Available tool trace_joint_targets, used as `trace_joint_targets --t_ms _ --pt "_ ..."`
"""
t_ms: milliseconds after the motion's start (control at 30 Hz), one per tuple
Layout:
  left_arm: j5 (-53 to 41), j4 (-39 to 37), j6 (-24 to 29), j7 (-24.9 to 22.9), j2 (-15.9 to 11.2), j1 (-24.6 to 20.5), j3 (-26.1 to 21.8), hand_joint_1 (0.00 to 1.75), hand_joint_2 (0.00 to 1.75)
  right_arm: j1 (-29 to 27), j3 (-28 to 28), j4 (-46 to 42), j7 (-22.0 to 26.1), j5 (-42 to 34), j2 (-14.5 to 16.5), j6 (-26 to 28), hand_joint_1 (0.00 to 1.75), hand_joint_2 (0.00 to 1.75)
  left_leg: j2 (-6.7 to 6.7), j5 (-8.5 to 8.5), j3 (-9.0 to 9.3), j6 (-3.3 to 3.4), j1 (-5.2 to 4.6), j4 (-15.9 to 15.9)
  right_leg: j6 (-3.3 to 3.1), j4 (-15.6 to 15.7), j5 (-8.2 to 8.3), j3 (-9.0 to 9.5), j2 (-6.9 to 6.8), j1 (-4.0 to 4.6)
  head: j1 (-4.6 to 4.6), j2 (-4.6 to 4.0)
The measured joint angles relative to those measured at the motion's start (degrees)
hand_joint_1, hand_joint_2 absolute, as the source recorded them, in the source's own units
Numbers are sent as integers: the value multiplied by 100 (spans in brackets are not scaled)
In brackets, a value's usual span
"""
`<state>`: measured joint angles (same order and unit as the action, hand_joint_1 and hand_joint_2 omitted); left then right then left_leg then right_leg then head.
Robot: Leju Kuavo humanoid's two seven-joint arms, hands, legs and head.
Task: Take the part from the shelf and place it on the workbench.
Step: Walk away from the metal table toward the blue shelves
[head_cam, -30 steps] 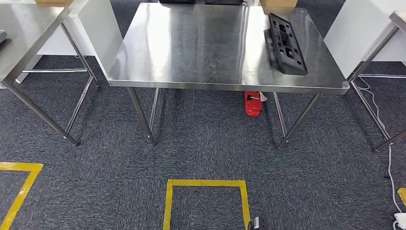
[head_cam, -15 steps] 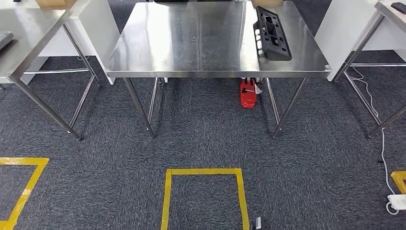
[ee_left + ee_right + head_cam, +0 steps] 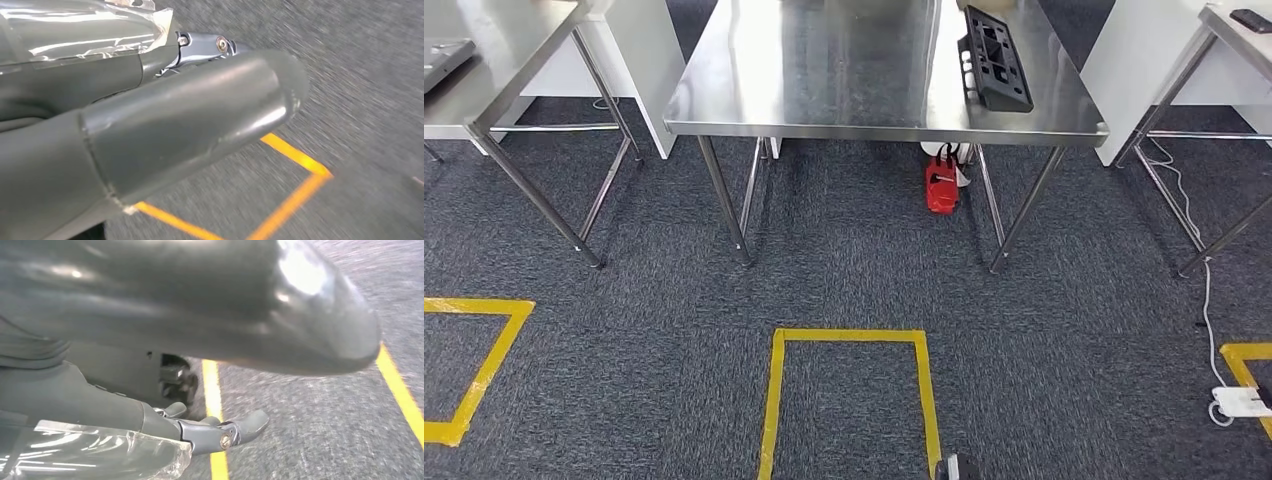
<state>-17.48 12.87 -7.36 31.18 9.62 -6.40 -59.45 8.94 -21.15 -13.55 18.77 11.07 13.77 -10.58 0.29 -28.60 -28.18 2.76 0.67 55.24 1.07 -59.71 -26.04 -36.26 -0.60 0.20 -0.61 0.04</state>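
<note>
No brand, label or writing can be read on anything here. The black moulded plastic part with rectangular cut-outs (image 3: 997, 57) lies flat on the stainless steel workbench (image 3: 844, 90), on its right half, near the right edge and with its near end close to the front edge; the broad, shiny left half of the top is bare. Under the workbench, just beside its right front leg, a small red device (image 3: 940, 184) sits on the dark grey carpet (image 3: 844, 270). A square outline of yellow floor tape (image 3: 848, 395) lies on the carpet in front of the workbench, with open carpet between them. A second steel table (image 3: 494, 60) stands to the left, apart from the workbench. The left hand (image 3: 165, 125) and the right hand (image 3: 200, 390) hang above carpet and yellow tape, holding nothing, fingers loosely apart.
</note>
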Motion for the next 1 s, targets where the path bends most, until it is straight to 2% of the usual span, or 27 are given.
trace_joint_targets --t_ms 67,100,133,167,200,233,267,300,333,367,433,467,500,533,567,600,633,667,700,733,767,800,833,867,933,967,1000 --pt "-2 1 -251 0 13 -62 -1 0 0 -3 78 2 23 46 -19 3 0 0 21 163 -197 39 1 -4 -43 -634 -561 -165 22 -35 -31 0" --pt "2 1 -412 -34 28 -88 -1 0 0 1 107 2 21 83 -27 25 0 0 32 249 -300 34 -2 -1 -21 -978 -721 -213 25 -53 -38 0" --pt "8 1 -573 -80 56 -111 0 0 0 9 147 2 -10 165 -34 107 0 0 44 339 -411 22 -2 5 38 -1242 -743 -204 27 -69 -40 0" --pt "14 1 -687 -132 91 -130 1 0 0 20 203 2 -65 289 -39 253 0 0 56 430 -526 5 -1 16 125 -1364 -632 -128 28 -86 -40 0" --pt "18 -1 -747 -176 131 -143 2 0 0 32 280 2 -133 426 -42 426 0 0 66 517 -644 -16 4 35 213 -1307 -454 31 28 -106 -39 0" --pt "21 -2 -775 -213 169 -150 3 0 0 50 367 2 -200 533 -43 564 0 0 71 600 -755 -44 8 67 275 -1042 -319 297 31 -127 -39 0" --pt "26 -4 -803 -245 196 -151 3 0 0 73 445 2 -247 598 -38 641 0 0 73 672 -860 -79 5 107 292 -603 -310 648 37 -134 -42 0" --pt "42 -6 -855 -276 213 -150 4 0 0 98 509 2 -278 642 -31 675 0 0 74 738 -938 -114 0 143 261 -133 -402 956 50 -123 -37 0" --pt "78 -7 -936 -319 218 -149 2 0 0 125 566 2 -320 705 -20 698 0 0 77 805 -986 -150 -8 162 213 236 -528 1176 61 -108 -30 0" --pt "136 -8 -1041 -373 216 -147 -6 0 0 146 631 2 -377 815 -9 739 0 0 78 869 -1011 -177 -13 161 156 446 -628 1276 70 -81 -21 0" --pt "276 -12 -1252 -476 194 -126 -54 0 0 163 802 7 -513 1062 7 816 0 0 70 936 -1044 -232 12 154 39 461 -597 1198 52 -92 -5 0" --pt "328 -15 -1318 -508 179 -108 -85 0 0 173 889 10 -564 1160 14 832 0 0 58 810 -1080 -256 31 222 -38 447 -539 1141 37 -105 -4 0" --pt "357 -18 -1347 -520 167 -86 -113 0 0 189 968 13 -599 1239 20 837 0 0 42 563 -1132 -280 45 387 -112 443 -466 1070 23 -118 4 0" --pt "373 -20 -1356 -523 156 -73 -134 0 0 216 1047 15 -629 1325 28 853 0 0 22 221 -1197 -299 53 661 -171 438 -389 995 13 -118 15 0" --pt "380 -21 -1357 -526 148 -63 -149 0 0 243 1126 15 -657 1412 35 881 0 0 8 -112 -1261 -312 53 1023 -207 435 -311 914 8 -100 25 0" --pt "385 -22 -1358 -526 141 -60 -163 0 0 269 1206 16 -679 1484 40 913 0 0 -5 -337 -1315 -322 52 1412 -221 426 -233 832 3 -82 37 0" --pt "387 -23 -1359 -526 135 -60 -177 0 0 289 1277 16 -692 1532 44 938 0 0 -13 -407 -1326 -327 53 1730 -221 411 -157 741 -3 -67 44 0" --pt "389 -23 -1359 -526 132 -60 -189 0 0 303 1332 16 -699 1554 44 950 0 0 -17 -343 -1270 -324 53 1902 -213 390 -87 644 -8 -58 46 0" --pt "391 -24 -1359 -525 131 -60 -198 0 0 312 1375 16 -706 1570 44 962 0 0 -17 -199 -1114 -313 54 1871 -198 361 -25 541 -10 -54 47 0" --pt "396 -24 -1359 -525 131 -61 -206 0 0 319 1408 16 -715 1591 44 985 0 0 -17 -56 -870 -299 55 1650 -178 330 27 444 -10 -54 49 0" --pt "400 -23 -1359 -523 131 -67 -210 0 0 324 1443 16 -721 1595 48 1015 0 0 -24 -18 -518 -279 50 1236 -153 296 73 363 -8 -46 50 0" --pt "404 -23 -1358 -517 131 -76 -214 0 0 330 1468 16 -713 1570 52 1044 0 0 -35 -59 -183 -255 43 786 -121 267 117 304 -9 -36 49 0" --pt "400 -23 -1349 -506 131 -84 -216 0 0 337 1481 15 -685 1513 58 1064 0 0 -45 -138 57 -235 29 429 -85 248 166 264 -15 -27 46 0" --pt "388 -23 -1324 -486 132 -91 -217 0 0 344 1486 15 -642 1441 63 1078 0 0 -53 -211 204 -209 7 187 -46 239 219 234 -23 -23 46 0" --pt "334 -25 -1190 -412 139 -94 -217 0 0 343 1470 15 -569 1303 71 1156 0 0 -36 -163 151 -136 -18 100 33 233 303 186 -30 -27 44 0" --pt "281 -26 -1068 -354 146 -102 -214 0 0 335 1447 16 -547 1218 74 1225 0 0 -22 -95 81 -85 -22 88 46 179 249 130 -16 -28 47 0" --pt "209 -26 -910 -273 150 -117 -204 0 0 320 1403 16 -498 1094 80 1288 0 0 -7 -14 -7 -31 -18 72 34 36 93 48 -1 -29 32 0"
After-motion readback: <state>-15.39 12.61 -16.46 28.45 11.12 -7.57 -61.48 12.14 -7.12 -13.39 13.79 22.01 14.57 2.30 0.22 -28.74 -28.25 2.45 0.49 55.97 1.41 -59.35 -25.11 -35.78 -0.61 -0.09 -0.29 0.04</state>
